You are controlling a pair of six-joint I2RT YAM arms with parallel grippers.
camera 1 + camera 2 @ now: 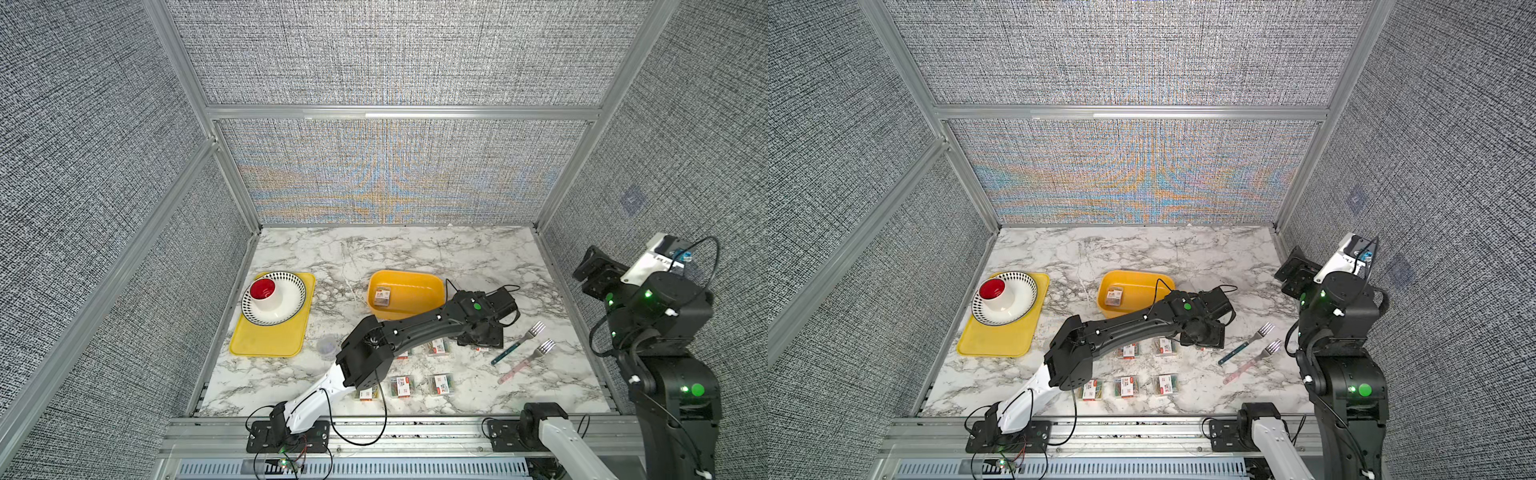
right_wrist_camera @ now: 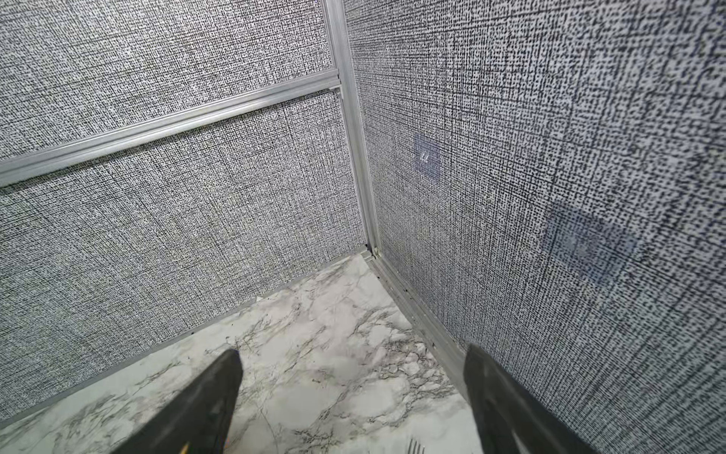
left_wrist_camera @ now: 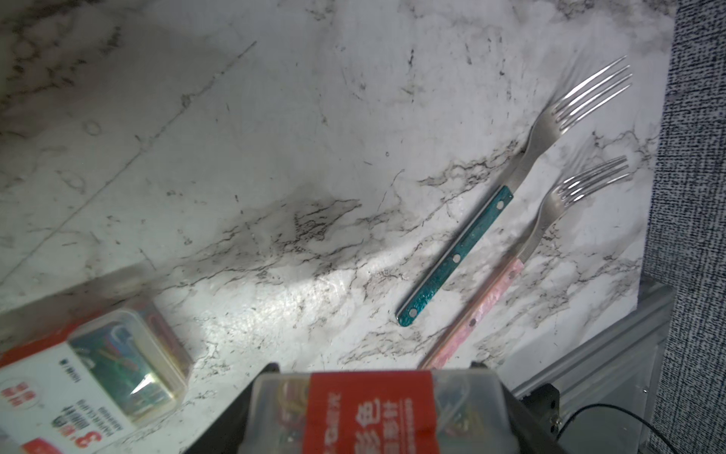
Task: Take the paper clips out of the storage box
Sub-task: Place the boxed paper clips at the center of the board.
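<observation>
storage box (image 1: 405, 293): middle of the table (image 1: 374, 257), open side up, long axis 9 to 3 o'clock
case in box (image 1: 382, 297): flat at its 9 o'clock end, long axis roughly 12 to 6
held case (image 3: 371, 412): pinched in the left gripper (image 3: 374, 370), long axis across the jaws, cut off in the wrist view
loose cases (image 1: 440, 383): two rows at 6 o'clock of the box, left arm (image 1: 415, 328) hides some
round tub (image 1: 327, 345): blurry, 9 o'clock of those rows
right gripper (image 2: 353, 365): jaws spread, empty, by the 3 o'clock wall
</observation>
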